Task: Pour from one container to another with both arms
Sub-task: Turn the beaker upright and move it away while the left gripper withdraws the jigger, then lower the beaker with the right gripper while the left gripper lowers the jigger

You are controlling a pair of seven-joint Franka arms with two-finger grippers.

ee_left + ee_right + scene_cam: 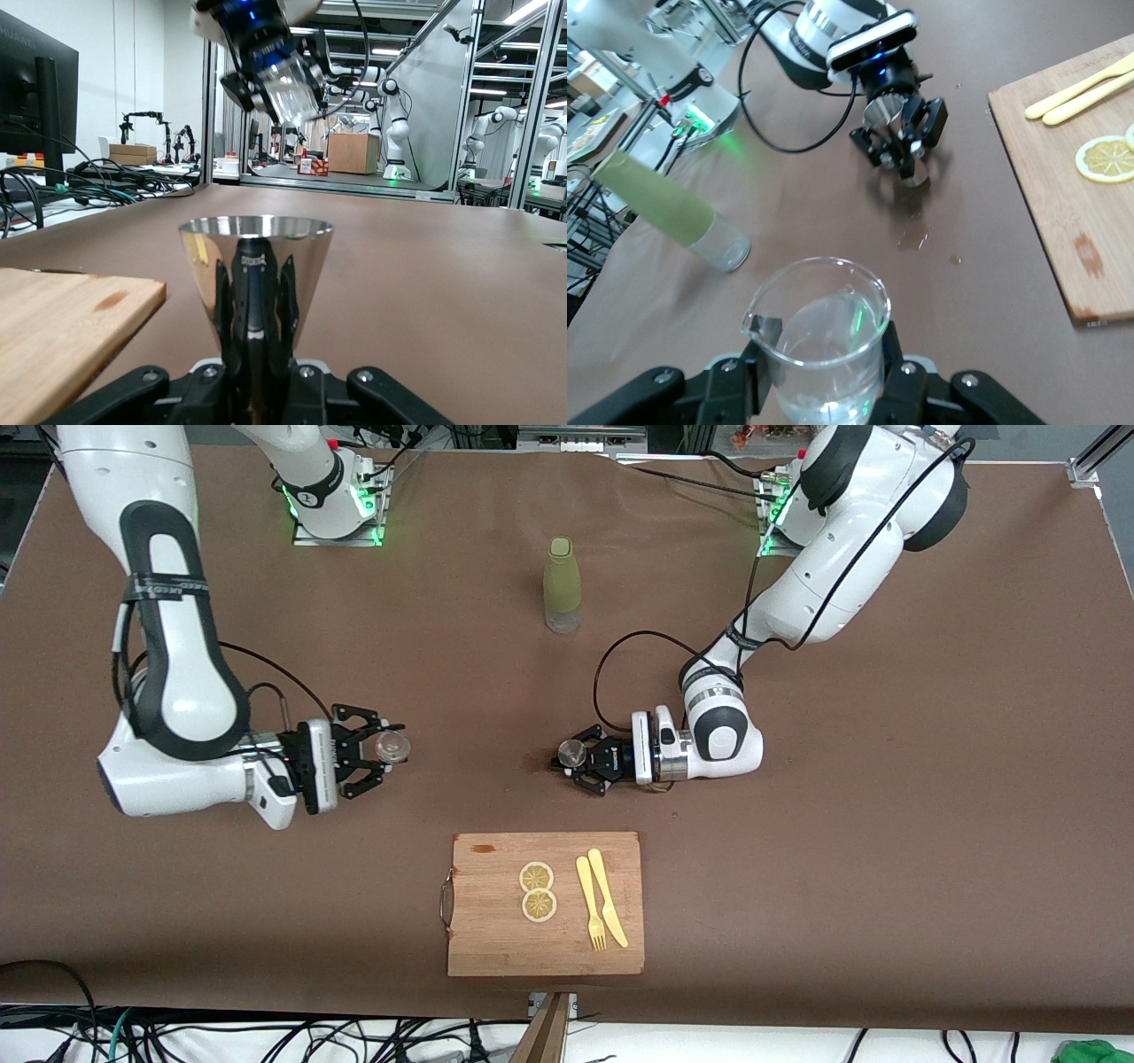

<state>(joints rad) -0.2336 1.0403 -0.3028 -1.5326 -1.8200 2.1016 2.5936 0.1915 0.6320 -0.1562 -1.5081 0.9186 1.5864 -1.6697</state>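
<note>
Brown table (886,850) across the whole front view, edges cut off at the frame. At middle left, right gripper (383,749) clamped on a clear glass beaker (392,747), raised over bare tabletop. At centre, left gripper (571,760) clamped on a shiny metal cup (570,755), low at the table; whether touching, unclear. Lower centre: cutting board (496,939) with lemon slices (537,891), fork (590,903), knife (608,897). Upper centre: green bottle (563,584), upright. Small wet spots (914,239) near the cup.

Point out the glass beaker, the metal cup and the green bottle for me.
glass beaker (824,341): right wrist view, on its clear wall.
metal cup (256,279): left wrist view, on its shiny side.
green bottle (563,584): front view, on its green body.
</note>
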